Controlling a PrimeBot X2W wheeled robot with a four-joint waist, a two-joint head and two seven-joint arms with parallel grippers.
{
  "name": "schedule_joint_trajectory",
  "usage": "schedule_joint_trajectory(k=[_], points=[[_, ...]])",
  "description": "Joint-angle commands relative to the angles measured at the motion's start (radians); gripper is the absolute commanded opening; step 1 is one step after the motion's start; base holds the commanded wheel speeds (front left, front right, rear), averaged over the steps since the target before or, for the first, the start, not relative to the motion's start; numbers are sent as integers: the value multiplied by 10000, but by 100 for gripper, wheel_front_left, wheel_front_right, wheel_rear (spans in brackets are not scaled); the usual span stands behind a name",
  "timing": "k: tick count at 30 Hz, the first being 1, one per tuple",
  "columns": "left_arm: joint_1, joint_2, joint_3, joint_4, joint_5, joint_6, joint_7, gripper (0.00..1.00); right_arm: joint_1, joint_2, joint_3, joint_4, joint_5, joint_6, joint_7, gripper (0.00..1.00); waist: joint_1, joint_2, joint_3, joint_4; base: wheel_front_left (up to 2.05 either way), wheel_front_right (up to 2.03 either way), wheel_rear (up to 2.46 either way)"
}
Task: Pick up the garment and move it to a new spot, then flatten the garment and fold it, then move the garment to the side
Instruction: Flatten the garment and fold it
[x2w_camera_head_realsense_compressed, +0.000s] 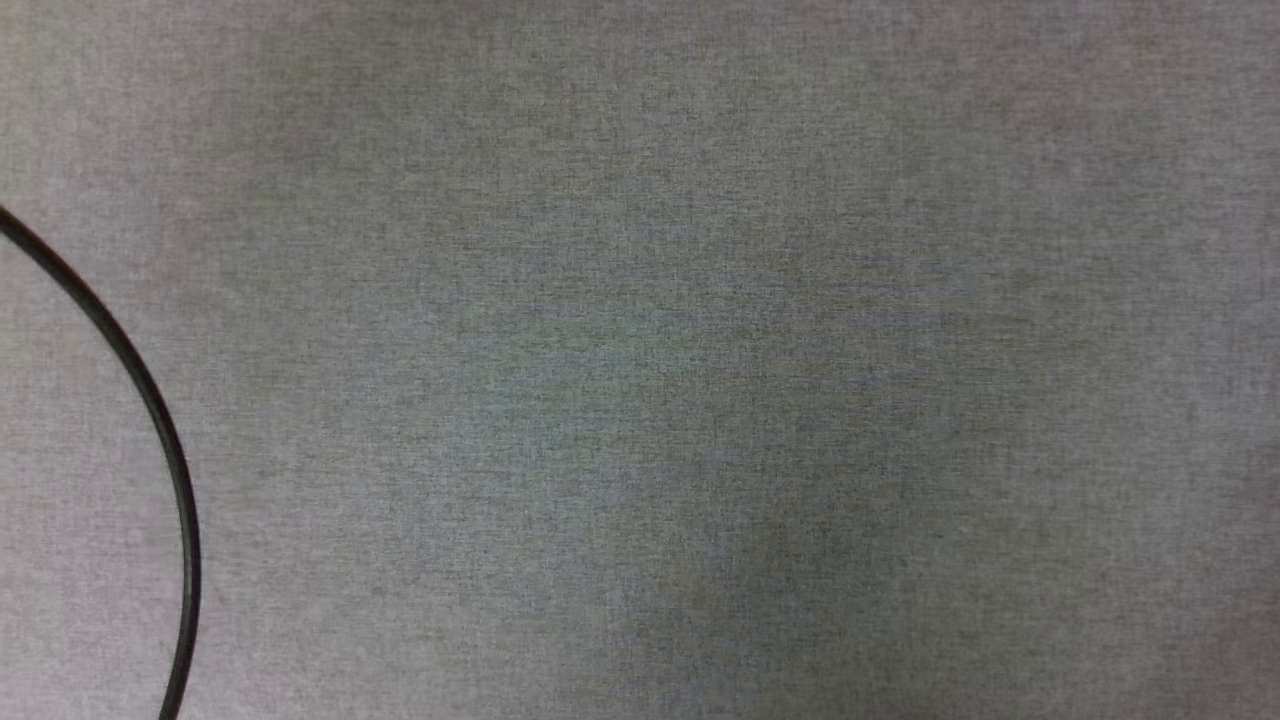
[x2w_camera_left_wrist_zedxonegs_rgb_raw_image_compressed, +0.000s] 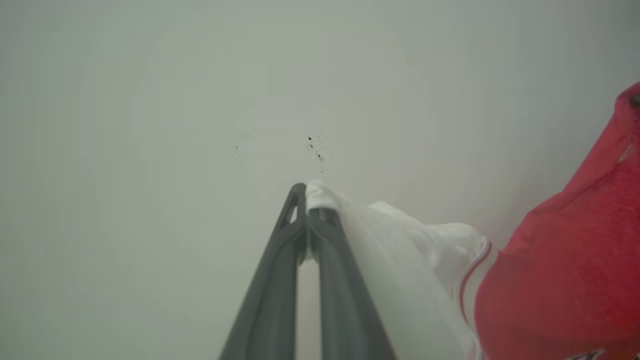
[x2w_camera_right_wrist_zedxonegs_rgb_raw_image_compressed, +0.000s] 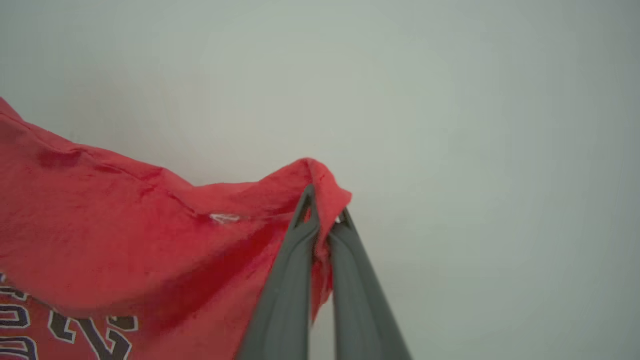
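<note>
In the left wrist view my left gripper (x2w_camera_left_wrist_zedxonegs_rgb_raw_image_compressed: 306, 200) is shut on the white sleeve of the garment (x2w_camera_left_wrist_zedxonegs_rgb_raw_image_compressed: 560, 270), whose red body hangs off to the right with red-white stripe trim between. In the right wrist view my right gripper (x2w_camera_right_wrist_zedxonegs_rgb_raw_image_compressed: 324, 210) is shut on a bunched red edge of the garment (x2w_camera_right_wrist_zedxonegs_rgb_raw_image_compressed: 115, 235). Its red cloth drapes to the left there, with black white-edged lettering at the lower left. Both grippers hold the cloth up in front of a plain pale surface.
The head view looks down on a grey woven surface (x2w_camera_head_realsense_compressed: 700, 360). A thin black cable (x2w_camera_head_realsense_compressed: 150, 400) curves across its left side. A few small dark specks (x2w_camera_left_wrist_zedxonegs_rgb_raw_image_compressed: 315, 147) mark the pale surface beyond the left fingertips.
</note>
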Motion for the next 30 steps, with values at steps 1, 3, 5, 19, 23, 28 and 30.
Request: schedule_joint_trajectory(k=[1,3,5,19,23,28,30], points=[[252,-28,-60,178,32,-59,-115,0,261,-32,163,167,69,-7,-115,0,-2,0,6,-18,0,0,0],[528,-24,-170,452,-30,-133,-265,0,671,-26,379,396,243,-7,-320,0,-2,0,-44,-67,0,0,0],[938,-38,-266,657,-116,-191,-437,0,1154,34,738,564,405,-7,-474,0,-2,0,-139,-93,0,0,0],[6589,116,-568,50,-1116,92,-1155,0,5508,208,2969,802,2253,-7,-1592,0,-2,0,-1778,-127,0,0,0],[8638,296,-620,-948,-1339,530,-1187,0,6822,-367,3631,289,2838,-7,-1790,0,-2,0,-2440,-63,0,0,0],[10819,731,-729,-2284,-1544,1107,-1186,0,8194,-876,4286,-337,3386,-7,-1851,0,-2,0,-3181,-137,0,0,0],[11934,976,-741,-2998,-1767,1487,-1135,0,8808,-1142,4498,-623,3643,-7,-1874,0,-2,0,-3545,-180,0,0,0]])
